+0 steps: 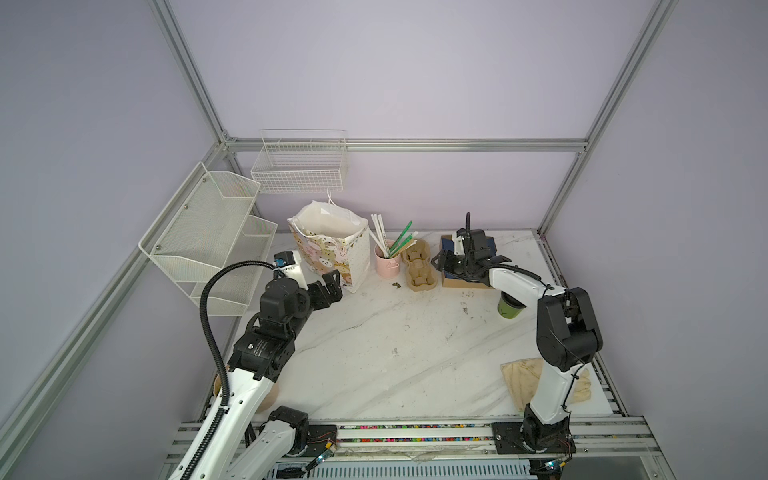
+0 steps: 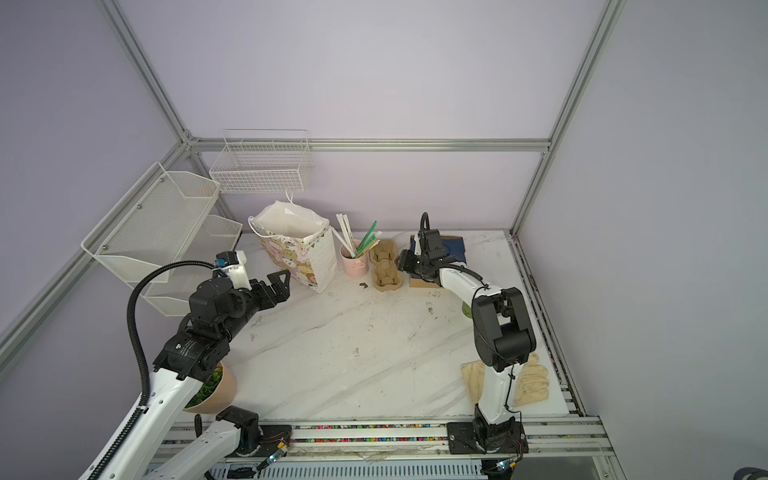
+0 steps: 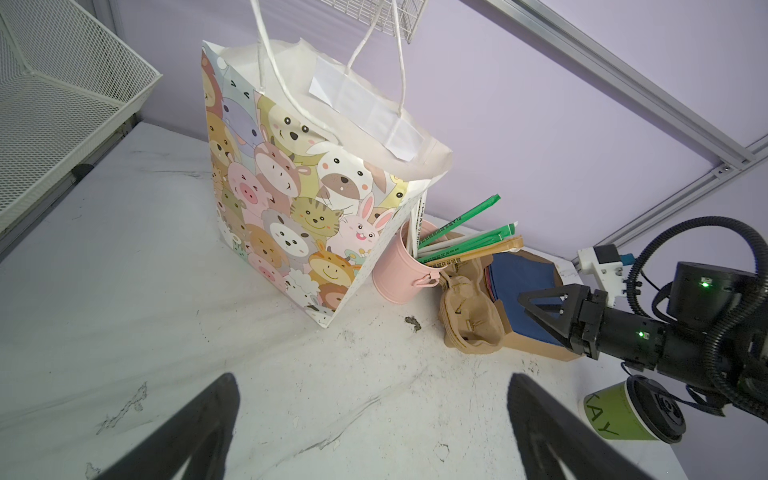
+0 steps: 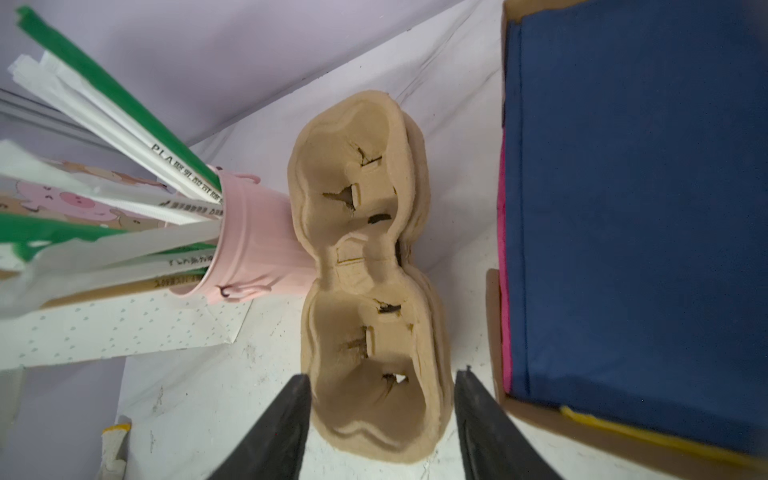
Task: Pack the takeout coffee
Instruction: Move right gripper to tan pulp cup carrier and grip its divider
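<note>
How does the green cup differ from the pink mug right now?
The green cup is olive with lettering and stands alone beneath the right arm; the pink mug is plain, holds wrapped straws and sits between bag and pulp tray. Both stand upright, of similar size.

On my white marble-look tabletop [image 1: 374, 353] I see a tall paper bag printed with cartoon animals [image 1: 328, 249] standing open. Just beside it is a pink metal mug [image 1: 387, 266] of wrapped straws [image 1: 392, 237], then stacked tan pulp cup trays [image 1: 419, 270], then a cardboard box [image 1: 461, 284] holding navy cloth [image 4: 623, 187].
</note>
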Tool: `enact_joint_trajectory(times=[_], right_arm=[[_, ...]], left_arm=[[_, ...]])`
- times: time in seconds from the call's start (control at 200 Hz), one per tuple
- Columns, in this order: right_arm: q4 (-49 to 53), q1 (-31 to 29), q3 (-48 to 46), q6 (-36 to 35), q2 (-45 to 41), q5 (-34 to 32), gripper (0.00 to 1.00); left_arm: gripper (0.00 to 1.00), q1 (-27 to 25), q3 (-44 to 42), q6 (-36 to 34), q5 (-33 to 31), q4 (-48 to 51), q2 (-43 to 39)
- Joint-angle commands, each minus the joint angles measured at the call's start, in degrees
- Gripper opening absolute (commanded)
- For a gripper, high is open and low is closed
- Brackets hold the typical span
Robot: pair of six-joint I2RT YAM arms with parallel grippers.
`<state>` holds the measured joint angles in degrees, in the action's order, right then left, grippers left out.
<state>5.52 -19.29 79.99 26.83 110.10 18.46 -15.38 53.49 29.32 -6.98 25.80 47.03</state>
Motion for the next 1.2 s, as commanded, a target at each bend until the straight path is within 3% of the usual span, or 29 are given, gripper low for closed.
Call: enact_joint_trajectory(times=[0.0, 0.585, 0.99, 1.195], right_arm=[[-6.0, -0.3, 3.9, 0.7, 3.7, 0.5, 0.55], [-3.6, -0.3, 21.5, -2.0, 20.1, -2.1, 0.50], [-3.2, -0.3, 23.0, -2.5, 21.3, -1.8, 0.38], [-2.9, -0.3, 23.2, -2.7, 21.7, -1.4, 0.37]], left_arm=[[1.00, 0.3, -2.3, -0.1, -0.8, -2.7, -0.1], [1.00, 0.4, -2.3, -0.3, -1.6, -2.5, 1.4], [1.00, 0.7, -2.3, -0.3, -1.6, -2.6, 1.9], [1.00, 0.8, -2.3, -0.2, -1.1, -2.7, 2.3]])
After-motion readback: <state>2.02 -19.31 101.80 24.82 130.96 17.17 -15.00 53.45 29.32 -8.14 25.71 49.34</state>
